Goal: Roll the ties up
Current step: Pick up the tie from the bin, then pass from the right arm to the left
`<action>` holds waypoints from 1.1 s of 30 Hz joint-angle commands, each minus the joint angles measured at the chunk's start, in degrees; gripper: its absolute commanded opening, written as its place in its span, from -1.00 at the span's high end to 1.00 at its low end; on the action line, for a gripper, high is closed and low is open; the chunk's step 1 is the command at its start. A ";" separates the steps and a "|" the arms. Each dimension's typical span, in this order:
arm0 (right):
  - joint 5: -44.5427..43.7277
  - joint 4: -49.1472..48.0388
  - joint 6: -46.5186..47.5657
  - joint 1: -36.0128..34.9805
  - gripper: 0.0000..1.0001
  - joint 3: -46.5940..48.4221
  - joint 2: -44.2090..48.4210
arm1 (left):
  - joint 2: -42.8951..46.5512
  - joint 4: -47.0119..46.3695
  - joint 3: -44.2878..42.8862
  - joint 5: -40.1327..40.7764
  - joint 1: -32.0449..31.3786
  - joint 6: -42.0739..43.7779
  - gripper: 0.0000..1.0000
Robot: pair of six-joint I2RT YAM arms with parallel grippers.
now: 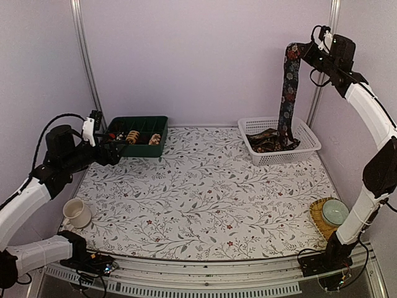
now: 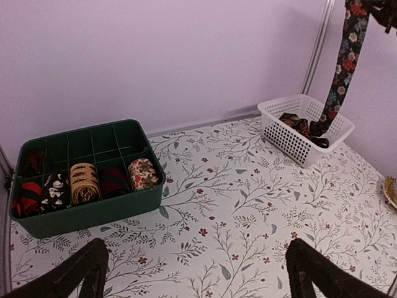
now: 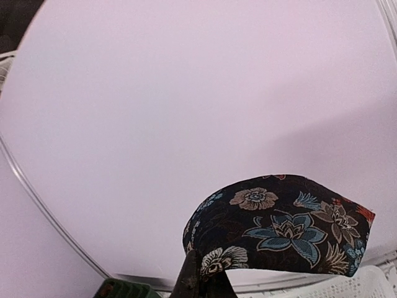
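One tie (image 1: 287, 93), dark with a blue and red flower print, hangs straight down from the right pincer (image 1: 299, 51). The pincer is clamped shut on the tie's upper end, high above the white mesh basket (image 1: 310, 146). The tie's lower end reaches down into the basket, where it lies among a heap of loose ties (image 1: 267, 141). I cannot tell how many are in the heap.

The finished work sits well apart from the basket, across the counter (image 1: 205, 205) toward the left arm's side, in a dark green compartment tray (image 2: 93, 214). One row of the tray holds five coiled ties, among them a tan one (image 2: 84, 182) and a pale flowered one (image 2: 143, 173). A dark shape in another compartment may be a sixth, but it is too shadowed to be sure. Several compartments look unfilled.

The left pincer (image 2: 195, 273) hovers at the tray, far from the basket, with its fingers (image 2: 80, 273) spread wide and nothing between them.

By my reading the task is partly done. Several ties are rolled and stowed, and one is gripped but not yet laid out or rolled. The heap in the basket has yet to be handled. The hanging tie probably needs to clear the basket and go flat on the counter between basket and tray before it can be coiled.
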State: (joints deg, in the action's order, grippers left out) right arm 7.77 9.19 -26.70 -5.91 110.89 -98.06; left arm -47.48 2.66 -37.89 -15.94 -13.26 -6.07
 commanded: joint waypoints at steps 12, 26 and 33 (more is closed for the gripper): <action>33.06 -15.48 -28.49 -0.65 1.00 17.29 -2.37 | -22.94 -12.25 -15.25 12.64 -26.52 6.10 -1.00; 42.18 -20.39 -37.79 -7.17 1.00 18.81 1.44 | -47.95 -33.98 -33.79 -18.60 -33.61 11.04 -1.00; 42.88 -22.73 -38.91 -7.52 1.00 14.94 3.65 | -52.75 -41.57 -34.97 -30.98 -36.99 1.81 -1.00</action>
State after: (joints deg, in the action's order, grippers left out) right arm 49.76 -10.31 -64.14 -13.19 126.96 -97.60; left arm -96.86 -32.53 -70.46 -37.43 -47.83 1.32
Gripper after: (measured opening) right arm 0.018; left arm 0.998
